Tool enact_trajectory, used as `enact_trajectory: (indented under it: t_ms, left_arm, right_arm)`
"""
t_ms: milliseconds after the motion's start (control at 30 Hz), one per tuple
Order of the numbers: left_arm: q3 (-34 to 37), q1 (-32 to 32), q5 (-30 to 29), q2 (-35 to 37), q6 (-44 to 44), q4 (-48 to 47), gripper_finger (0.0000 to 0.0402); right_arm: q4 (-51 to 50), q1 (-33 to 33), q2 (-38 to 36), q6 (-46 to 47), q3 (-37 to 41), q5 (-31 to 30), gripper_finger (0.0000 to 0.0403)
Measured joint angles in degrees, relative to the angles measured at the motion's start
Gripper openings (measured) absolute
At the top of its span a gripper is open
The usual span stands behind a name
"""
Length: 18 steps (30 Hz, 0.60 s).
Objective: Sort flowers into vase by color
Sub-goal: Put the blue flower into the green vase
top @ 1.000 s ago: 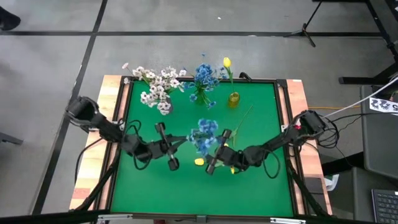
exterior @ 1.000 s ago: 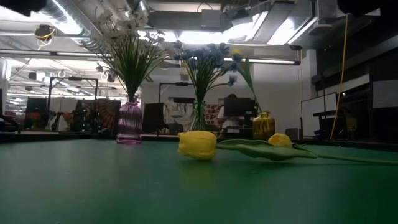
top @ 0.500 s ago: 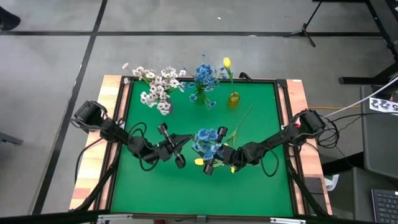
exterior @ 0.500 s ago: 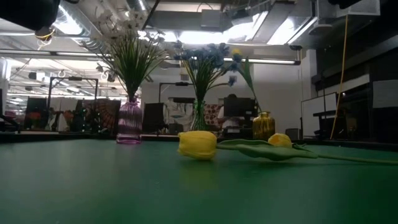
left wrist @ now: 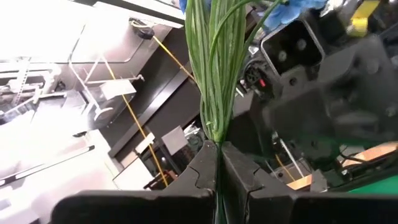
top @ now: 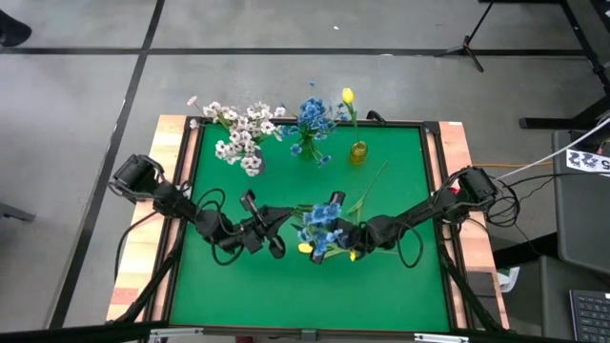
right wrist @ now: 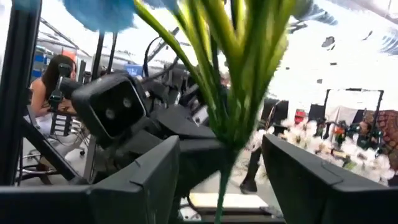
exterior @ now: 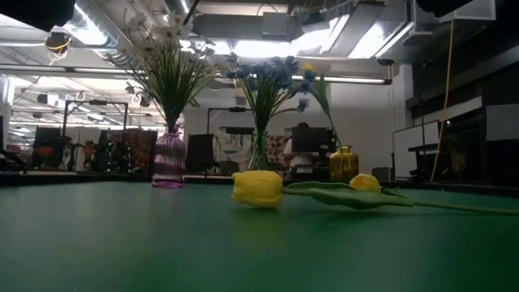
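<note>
The green surface (top: 400, 171) carries three vases at its far edge: a purple vase (exterior: 169, 158) of white sprays, a vase of blue blooms (top: 311, 121), a small amber vase (top: 357, 152) with one yellow tulip; the left tool (left wrist: 217, 163) is clamped on the stems of a blue sprig (top: 319, 221) raised mid-surface; the right tool (right wrist: 221, 177) stands wide, its fingers either side of those stems; two yellow tulips (exterior: 258, 188) lie on the surface below.

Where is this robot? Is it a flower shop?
Probably not a shop: it looks like a robotics lab or workshop. Bare ceiling pipes and strip lights run overhead, a person sits at a computer screen, and a camera tripod stands on the concrete floor.
</note>
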State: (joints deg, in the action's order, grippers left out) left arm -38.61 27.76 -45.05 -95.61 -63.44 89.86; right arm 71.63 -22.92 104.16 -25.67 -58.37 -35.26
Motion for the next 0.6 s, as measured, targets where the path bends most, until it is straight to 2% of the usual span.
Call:
enact_trajectory:
  t_ms: [433,600]
  left_arm:
    - [0.0,-2.83,0.41,0.01,1.99,-0.08,0.0001]
    - [0.0,-3.57,0.46,0.0,2.03,-0.59,0.0001]
  right_arm:
    - [1.69,4.02,-0.02,2.36,-0.04,6.1,0.0227]
    - [1.34,4.69,-0.02,2.93,-0.04,6.2,0.0227]
